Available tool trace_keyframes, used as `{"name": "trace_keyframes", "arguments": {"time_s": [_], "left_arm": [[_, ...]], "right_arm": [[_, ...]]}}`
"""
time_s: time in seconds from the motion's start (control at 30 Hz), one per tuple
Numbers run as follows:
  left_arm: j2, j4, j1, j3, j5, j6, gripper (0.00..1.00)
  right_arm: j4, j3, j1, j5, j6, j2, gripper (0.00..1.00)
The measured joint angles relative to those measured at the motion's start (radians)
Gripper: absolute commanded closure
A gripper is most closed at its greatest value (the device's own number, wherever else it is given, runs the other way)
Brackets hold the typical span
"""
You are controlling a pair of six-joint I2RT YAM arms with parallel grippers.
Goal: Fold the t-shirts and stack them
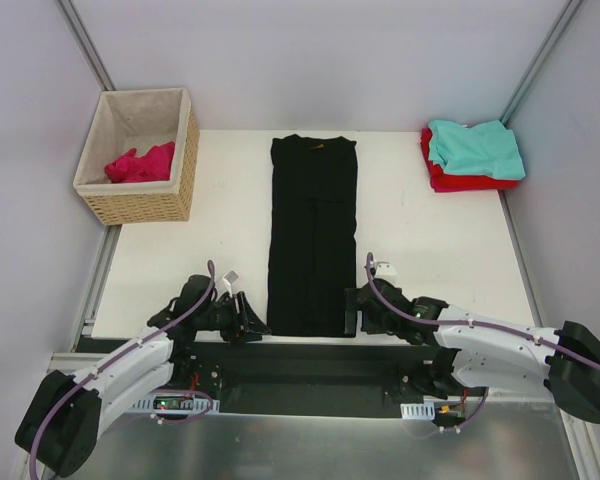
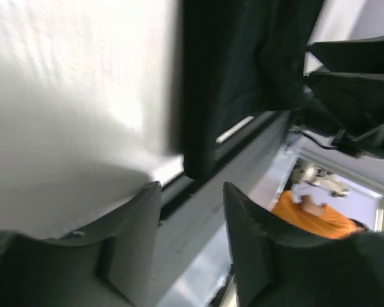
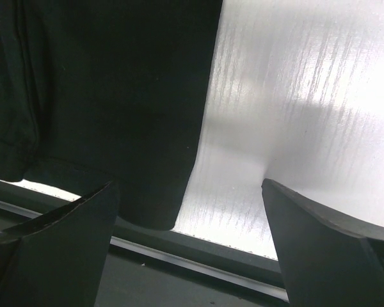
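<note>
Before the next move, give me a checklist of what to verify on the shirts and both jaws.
1. Long black cloth t-shirt folded into a narrow strip, flat on the white table: ok.
2. Left jaws gripping its near left corner: apart, corner just ahead of them, nothing between: not ok.
3. Right jaws lined up on its near right corner: wide apart, corner in line with the gap: ok.
4. Folded teal t-shirt resting on the red t-shirt at the far right corner: ok.
5. Magenta-pink t-shirt folded: crumpled inside the woven wicker basket: not ok.
</note>
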Motion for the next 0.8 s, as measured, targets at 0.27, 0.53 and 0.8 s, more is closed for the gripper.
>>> {"name": "trace_keyframes", "arguments": {"time_s": [0.27,0.53,0.8], "left_arm": [[0.089,0.085,-0.006,-0.011,-0.038,-0.004,0.64],[0.277,0.291,-0.023,-0.007,-0.045,-0.008,0.63],[0.449,0.462,-0.12,0.014,-0.068,-0.04,0.86]], "right_arm": [[0.0,0.0,0.001,0.004,0.009,0.0,0.02],[0.0,-0.001,0.001,0.004,0.012,-0.002,0.02],[0.001,-0.011,0.001,0.008,0.024,-0.02,0.03]]}}
